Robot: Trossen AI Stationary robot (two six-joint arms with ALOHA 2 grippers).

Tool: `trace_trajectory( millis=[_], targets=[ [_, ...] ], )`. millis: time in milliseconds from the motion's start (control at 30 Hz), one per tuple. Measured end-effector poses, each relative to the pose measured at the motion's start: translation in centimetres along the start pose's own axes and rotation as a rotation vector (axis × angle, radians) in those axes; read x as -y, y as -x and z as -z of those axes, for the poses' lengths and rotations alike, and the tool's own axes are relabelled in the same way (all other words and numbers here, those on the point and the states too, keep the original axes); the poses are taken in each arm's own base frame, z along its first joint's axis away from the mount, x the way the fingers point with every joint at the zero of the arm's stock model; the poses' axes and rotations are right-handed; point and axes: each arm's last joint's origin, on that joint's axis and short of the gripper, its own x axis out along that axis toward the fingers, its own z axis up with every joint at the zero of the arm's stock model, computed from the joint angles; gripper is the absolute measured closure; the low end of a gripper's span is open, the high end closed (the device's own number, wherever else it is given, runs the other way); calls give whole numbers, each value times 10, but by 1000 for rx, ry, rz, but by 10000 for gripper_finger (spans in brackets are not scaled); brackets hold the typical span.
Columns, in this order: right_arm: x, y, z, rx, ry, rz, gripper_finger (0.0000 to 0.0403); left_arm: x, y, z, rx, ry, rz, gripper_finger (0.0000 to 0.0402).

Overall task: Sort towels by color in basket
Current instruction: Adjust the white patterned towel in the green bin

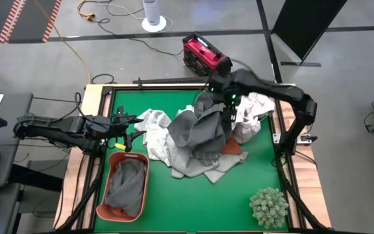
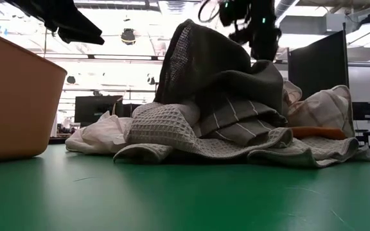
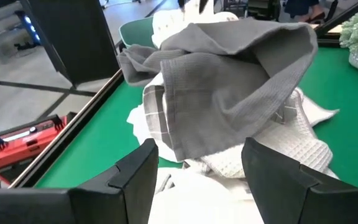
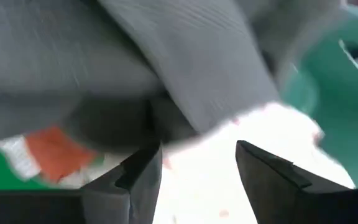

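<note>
The towels lie heaped at the table's middle. A plain grey towel is draped on top, and a grey striped one lies under it. White towels stick out at the left and far right, and a rust-orange towel shows at the heap's right edge. Another grey towel lies in the orange basket at the near left. My right gripper points down over the heap's far right part, half open and closing. My left gripper waits open, left of the heap.
A spiky pale-green plant ball stands at the table's near right corner. A red box sits on the floor beyond the far edge. Bare green table lies between the heap and the near edge.
</note>
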Motion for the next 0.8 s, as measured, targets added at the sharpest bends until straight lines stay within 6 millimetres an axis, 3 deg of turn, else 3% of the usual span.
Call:
trace_trajectory(
  millis=[200,333,467,567,700,800],
  targets=[
    [-50,-58,-27,104,271,16,195,0,0,-1,15,-9,1,180],
    [-76,-74,-55,288,346,-28,205,0,0,-3,33,-3,2,180],
    [-96,-58,-79,522,414,-88,209,0,0,-4,35,-3,2,180],
    [-99,-35,-85,581,436,-82,210,0,0,-4,35,-3,2,180],
    [-85,-2,-75,422,406,35,210,0,0,-3,30,-5,2,180],
    [-63,20,-58,296,295,141,209,0,0,-3,31,-5,2,180]
  ],
)
